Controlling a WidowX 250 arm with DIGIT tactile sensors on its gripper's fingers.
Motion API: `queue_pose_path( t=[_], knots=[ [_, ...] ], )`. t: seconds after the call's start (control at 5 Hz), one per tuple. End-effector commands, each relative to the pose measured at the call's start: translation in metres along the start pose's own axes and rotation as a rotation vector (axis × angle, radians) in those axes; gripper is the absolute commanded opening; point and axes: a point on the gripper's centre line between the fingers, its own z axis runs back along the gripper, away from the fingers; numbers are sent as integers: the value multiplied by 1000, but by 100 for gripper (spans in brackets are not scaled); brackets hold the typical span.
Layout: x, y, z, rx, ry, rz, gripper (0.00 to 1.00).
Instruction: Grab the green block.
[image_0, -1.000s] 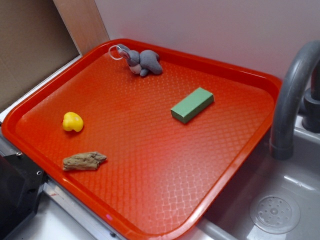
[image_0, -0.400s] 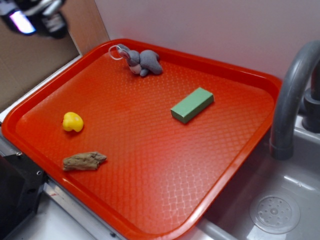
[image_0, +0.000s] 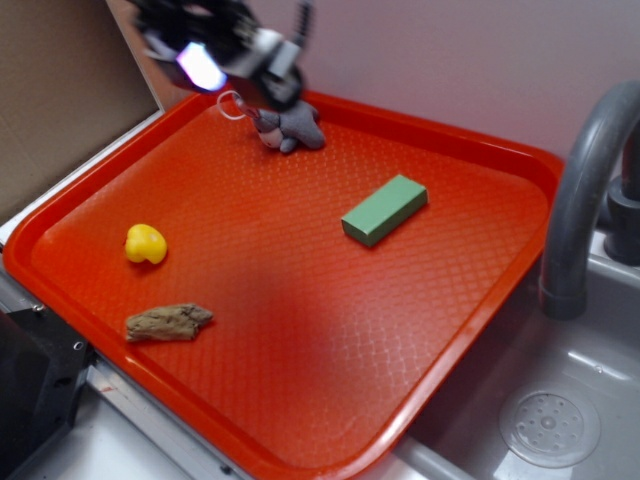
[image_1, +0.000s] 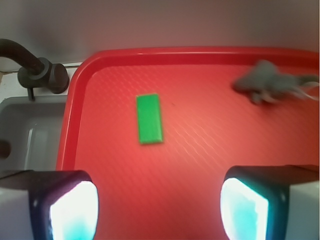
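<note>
Gripper (image_0: 225, 55) blurred above tray's far-left corner, over grey plush toy (image_0: 290, 125), jaws spread wide and empty in wrist view, green block (image_0: 385, 209) lay flat on red tray (image_0: 300, 400), right of centre, well apart from gripper.

light: bright, even; blur: moving tool (image_0: 225, 55) smeared; wrist view soft; shadow: faint on tray (image_0: 300, 330)

Gripper (image_0: 222, 52): black and pale grey housing, motion-blurred in the exterior view, above the grey plush toy (image_0: 290, 125)
Light patch: bright bluish-white glow on its near face
Cable: a thin dark one rising from the top, possibly two
Fingers (image_1: 65, 205): dark-edged blocks with glowing cyan-white inner pads, pale grey outer sides
</note>
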Motion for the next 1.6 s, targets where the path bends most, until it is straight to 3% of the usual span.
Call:
queue_pose_path(
  t=[0.0, 0.6, 1.0, 1.2, 1.4],
  knots=[
    [35, -27, -49, -28, -37, -38, 100],
    [34, -29, -122, 26, 58, -87, 100],
    [24, -25, -144, 64, 110, -115, 100],
    [22, -25, -146, 101, 97, -131, 0],
    [22, -22, -143, 113, 94, -113, 0]
  ],
)
